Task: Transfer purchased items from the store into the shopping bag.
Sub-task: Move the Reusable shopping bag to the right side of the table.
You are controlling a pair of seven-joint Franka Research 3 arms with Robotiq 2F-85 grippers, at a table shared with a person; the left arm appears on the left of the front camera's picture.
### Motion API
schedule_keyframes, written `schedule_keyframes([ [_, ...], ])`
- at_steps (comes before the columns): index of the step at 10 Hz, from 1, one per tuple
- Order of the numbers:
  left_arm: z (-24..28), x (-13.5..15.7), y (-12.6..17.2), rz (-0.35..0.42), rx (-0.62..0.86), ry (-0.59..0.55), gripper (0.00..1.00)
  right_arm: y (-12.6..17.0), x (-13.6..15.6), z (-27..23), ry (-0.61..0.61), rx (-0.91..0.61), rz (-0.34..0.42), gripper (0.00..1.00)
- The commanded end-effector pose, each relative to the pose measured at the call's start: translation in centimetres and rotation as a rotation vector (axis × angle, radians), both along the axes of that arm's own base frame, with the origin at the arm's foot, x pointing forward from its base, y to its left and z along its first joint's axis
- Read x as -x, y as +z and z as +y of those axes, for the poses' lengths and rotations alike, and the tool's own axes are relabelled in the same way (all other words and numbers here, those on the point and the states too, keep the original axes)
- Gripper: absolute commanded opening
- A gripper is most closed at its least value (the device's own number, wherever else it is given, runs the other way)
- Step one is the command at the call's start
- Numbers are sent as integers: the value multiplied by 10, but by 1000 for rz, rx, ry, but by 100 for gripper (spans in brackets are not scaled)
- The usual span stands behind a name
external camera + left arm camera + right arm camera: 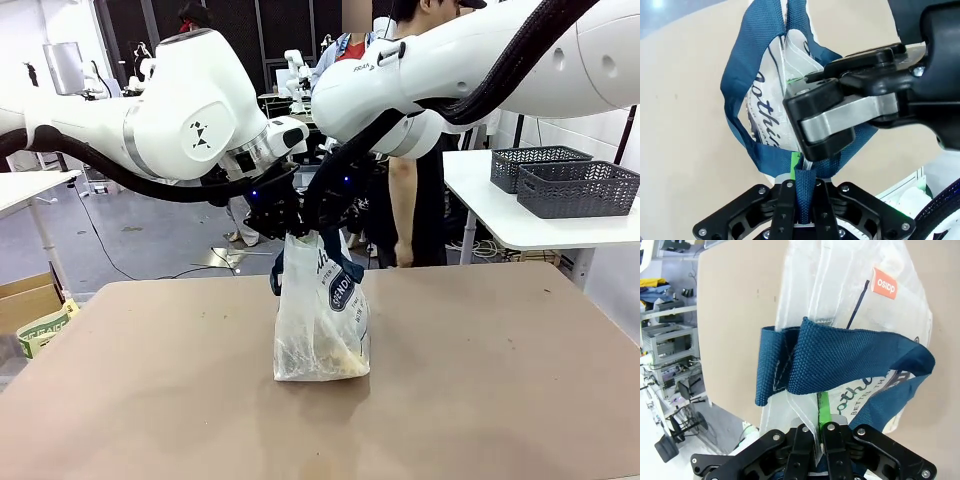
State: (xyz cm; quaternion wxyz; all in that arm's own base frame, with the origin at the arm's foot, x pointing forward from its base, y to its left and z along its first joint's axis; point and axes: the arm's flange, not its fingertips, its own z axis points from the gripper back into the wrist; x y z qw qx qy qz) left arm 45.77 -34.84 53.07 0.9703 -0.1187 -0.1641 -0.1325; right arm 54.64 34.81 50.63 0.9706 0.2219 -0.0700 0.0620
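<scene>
As both grippers (300, 215) clamp it, bag (320, 330) prob. rests.

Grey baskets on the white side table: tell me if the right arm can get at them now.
Probably not. The right arm has its jaws shut on the bag, and the baskets sit on a separate white table, farther off.

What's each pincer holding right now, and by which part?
Both hold the shopping bag: left pincer its navy strap handle, right pincer its top edge.
</scene>
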Motion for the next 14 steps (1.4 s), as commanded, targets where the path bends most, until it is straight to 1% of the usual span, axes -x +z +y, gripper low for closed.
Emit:
schedule_keyframes([
  [1, 4, 4, 1, -1, -32, -2, 0, 6, -5, -5, 25, -29, 3, 0],
  [4, 4, 6, 2, -7, -42, -5, 0, 7, -3, -6, 47, -30, -6, 0],
  [5, 2, 7, 1, -34, -85, 9, 0, 7, -2, -7, 61, -31, -8, 0],
  [6, 0, 0, 0, -4, -6, -4, 0, 9, -1, -9, 92, -45, -8, 0],
  [8, 0, 0, 0, -4, -6, -4, 0, 17, -4, -27, 130, -91, -18, 38],
  [9, 0, 0, 0, -4, -6, -4, 0, 21, -4, -37, 158, -129, -9, 58],
  [11, 0, 0, 0, -4, -6, -4, 0, 29, 2, -48, 181, -159, -44, 96],
  [12, 0, 0, 0, -4, -6, -4, 0, 33, 2, -57, 171, -167, -59, 100],
  [14, 0, 0, 0, -4, -6, -4, 0, 40, -3, -81, 138, -166, -80, 100],
])
